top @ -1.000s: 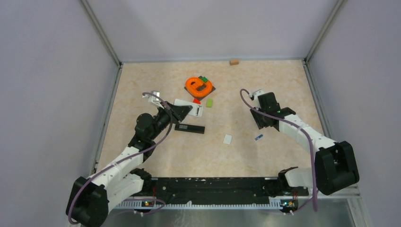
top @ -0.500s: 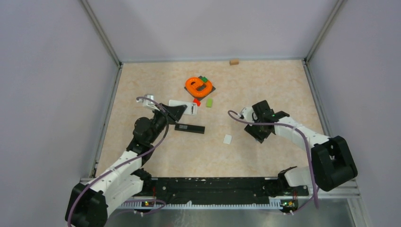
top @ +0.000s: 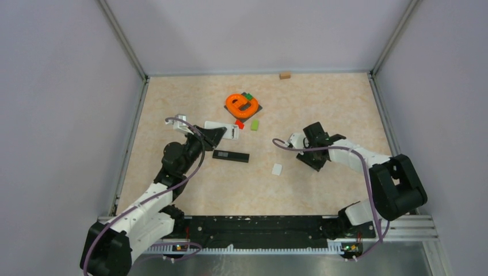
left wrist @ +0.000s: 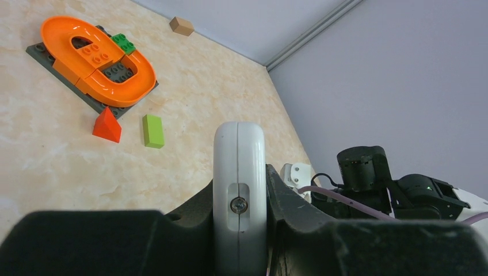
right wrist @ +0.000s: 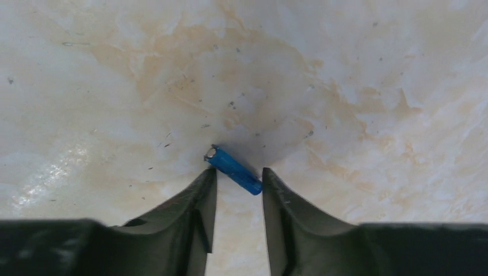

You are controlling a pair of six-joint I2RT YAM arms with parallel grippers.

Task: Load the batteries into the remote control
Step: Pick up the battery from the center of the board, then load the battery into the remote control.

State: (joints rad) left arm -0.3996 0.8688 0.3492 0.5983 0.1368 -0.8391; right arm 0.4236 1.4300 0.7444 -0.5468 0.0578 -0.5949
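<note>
A white remote control (left wrist: 239, 144) is held in the air, broad side up, between my left gripper's (left wrist: 240, 184) fingers, which are shut on it; from above the remote (top: 225, 130) sticks out past the left gripper (top: 214, 137). A small blue battery (right wrist: 230, 166) lies slantwise on the table right at my right gripper's (right wrist: 239, 171) fingertips. Those jaws stand open, one on either side of it, and its ends are close to both tips. From above, the right gripper (top: 314, 160) hides this battery.
A black remote-like bar (top: 231, 156) lies just right of the left gripper. A small white piece (top: 277, 169) lies left of the right gripper. Behind are an orange track on a grey plate (top: 241, 104), a red wedge (top: 239, 123), a green block (top: 254, 124) and a wooden block (top: 284, 75).
My right gripper has moved toward the near side of the table and come down over the blue battery, hiding it from above. My left gripper has drawn the white remote slightly left.
</note>
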